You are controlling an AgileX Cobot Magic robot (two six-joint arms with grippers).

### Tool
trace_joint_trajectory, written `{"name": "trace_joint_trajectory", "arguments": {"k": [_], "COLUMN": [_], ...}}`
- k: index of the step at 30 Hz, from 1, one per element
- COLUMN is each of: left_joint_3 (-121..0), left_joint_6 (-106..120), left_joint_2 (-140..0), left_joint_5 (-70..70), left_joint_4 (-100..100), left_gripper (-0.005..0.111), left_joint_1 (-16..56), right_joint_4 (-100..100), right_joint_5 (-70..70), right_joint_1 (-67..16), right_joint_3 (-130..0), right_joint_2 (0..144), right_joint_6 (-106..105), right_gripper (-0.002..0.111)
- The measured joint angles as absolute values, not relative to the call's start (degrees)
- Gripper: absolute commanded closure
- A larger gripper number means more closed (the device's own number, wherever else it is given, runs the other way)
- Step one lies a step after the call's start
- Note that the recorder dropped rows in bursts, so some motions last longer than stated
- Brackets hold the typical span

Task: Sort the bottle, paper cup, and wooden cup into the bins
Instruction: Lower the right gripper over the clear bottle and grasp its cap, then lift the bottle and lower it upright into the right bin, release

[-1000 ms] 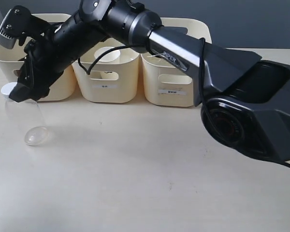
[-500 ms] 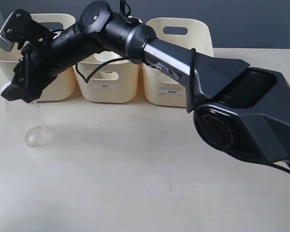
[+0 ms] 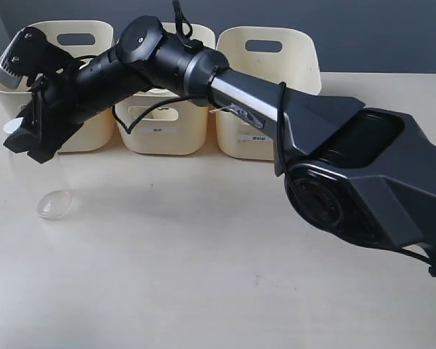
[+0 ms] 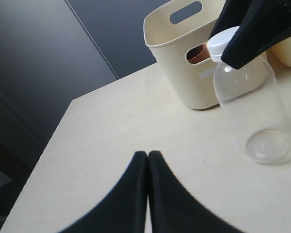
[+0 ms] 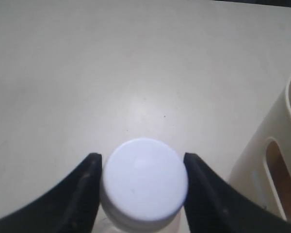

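While right gripper (image 5: 141, 187) clamps white cap of clear plastic bottle (image 3: 38, 178) beside leftmost cream plastic bin (image 3: 94, 127), brown wooden cup (image 4: 200, 52) sits inside; bottle unsorted, paper cup unseen. Left gripper (image 4: 147, 158) pinched closed, empty.

Bins (image 3: 163, 109) block the rear; front table (image 3: 203, 276) open.

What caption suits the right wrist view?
Right gripper closed on the bottle by its white cap, above the table, beside a bin.

Right tool (image 5: 141, 194) clamped, left tool (image 4: 148, 160) closed
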State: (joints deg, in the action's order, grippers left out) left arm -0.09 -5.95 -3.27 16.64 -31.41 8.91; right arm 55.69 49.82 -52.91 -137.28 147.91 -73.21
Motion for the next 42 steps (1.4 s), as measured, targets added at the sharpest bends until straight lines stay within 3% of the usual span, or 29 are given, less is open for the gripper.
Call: {"name": "trace_joint_trajectory", "arguments": {"k": [6,15,28,34,42], "left_joint_3": [-0.1,-0.1,-0.1,-0.1,-0.1], "left_joint_6": [-5.9,-5.9,-5.9,-5.9,-5.9], "left_joint_2": [-3.3,-3.3,-3.3,-3.3,-3.3], "left_joint_5": [16.6,16.6,16.6,16.6,16.6], "left_joint_4": [-31.4,-31.4,-31.4,-31.4,-31.4], "left_gripper": [0.107,0.107,0.107,0.107,0.107], "left_joint_1": [8.9,8.9,8.9,8.9,8.9], "right_joint_4": [54.6,33.9,20.2,17.6,17.7], "right_joint_5": [51.7,51.9,54.5,52.0,35.6], "right_joint_1": [-52.9,-52.9,-50.2,-47.8,-43.1], "right_joint_3": [-137.2,-137.2,-133.8,-123.1,-96.0], "right_joint_2": [146.5,127.9,121.8,113.2,96.5], "right_joint_6": [-73.0,-58.1,-47.1,-45.4,-45.5], "right_gripper": [0.109,0.109,0.109,0.109,0.109]}}
